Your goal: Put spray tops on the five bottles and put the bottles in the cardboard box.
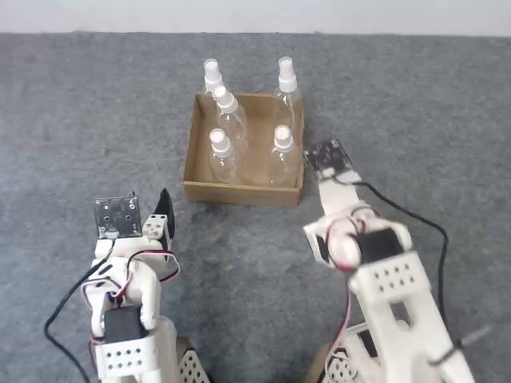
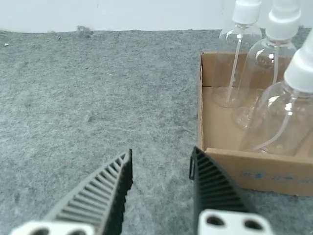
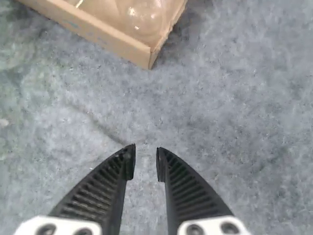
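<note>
Brown cardboard box (image 1: 239,193) holding five upright clear plastic bottles (image 1: 223,163), each capped with a white spray top (image 1: 219,142). The box lies ahead of both arms. Your right gripper (image 3: 145,152), barely parted and empty, is nearer its corner. Your left gripper (image 2: 160,157) is wider apart and empty.

cardboard box (image 3: 105,38) — cut by edge | bottles (image 2: 270,63) — tops cropped

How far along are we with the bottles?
Looks finished: all five bottles wear a spray top and stand in the cardboard box. Nothing in hand: left tool and right tool are open and empty over the grey mat. Nothing visibly left.
</note>
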Controlling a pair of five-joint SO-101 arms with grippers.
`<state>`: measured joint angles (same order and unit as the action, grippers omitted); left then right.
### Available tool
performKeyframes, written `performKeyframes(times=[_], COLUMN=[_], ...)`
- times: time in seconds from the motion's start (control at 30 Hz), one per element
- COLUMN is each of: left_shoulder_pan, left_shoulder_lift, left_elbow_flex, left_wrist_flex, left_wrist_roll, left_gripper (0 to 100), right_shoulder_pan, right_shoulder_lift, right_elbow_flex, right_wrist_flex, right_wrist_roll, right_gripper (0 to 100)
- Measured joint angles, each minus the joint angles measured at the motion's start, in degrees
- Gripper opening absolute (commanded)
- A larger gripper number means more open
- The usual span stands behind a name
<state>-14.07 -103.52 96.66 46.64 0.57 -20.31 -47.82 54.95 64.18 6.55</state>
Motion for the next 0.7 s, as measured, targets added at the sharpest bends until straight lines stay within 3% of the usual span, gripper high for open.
performKeyframes(times=[0.7], left_shoulder_pan=[0.00], left_shoulder_lift=[0.00], left_elbow_flex=[0.00], left_wrist_flex=[0.00], left_wrist_roll=[0.00], left_gripper=[18], right_shoulder_pan=[0.00], right_shoulder_lift=[-38.86], right_elbow_flex=[24.00], right_wrist_flex=[-1.67], right_wrist_roll=[0.09], right_gripper=[2.4])
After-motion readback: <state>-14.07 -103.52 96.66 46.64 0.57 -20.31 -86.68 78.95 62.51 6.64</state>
